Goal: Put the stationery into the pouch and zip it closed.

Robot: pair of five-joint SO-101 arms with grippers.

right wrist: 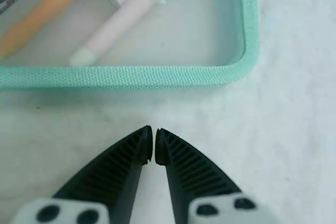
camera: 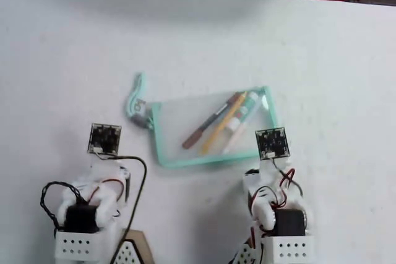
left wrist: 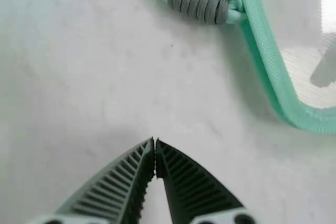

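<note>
Here, pouch (camera: 176,128) lying crosswise, zip pull (camera: 143,119) toward left gripper (left wrist: 155,145), right gripper (right wrist: 153,140), both pinched together.

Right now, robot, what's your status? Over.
Left end effector shut, empty. Right end effector shut, empty. Pens in pouch. Nothing in the way.

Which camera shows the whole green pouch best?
The high view: the pouch shows whole, pens inside. The left wrist view catches one corner by the grey zipper pull; the right wrist view, another corner and pen tips.
</note>
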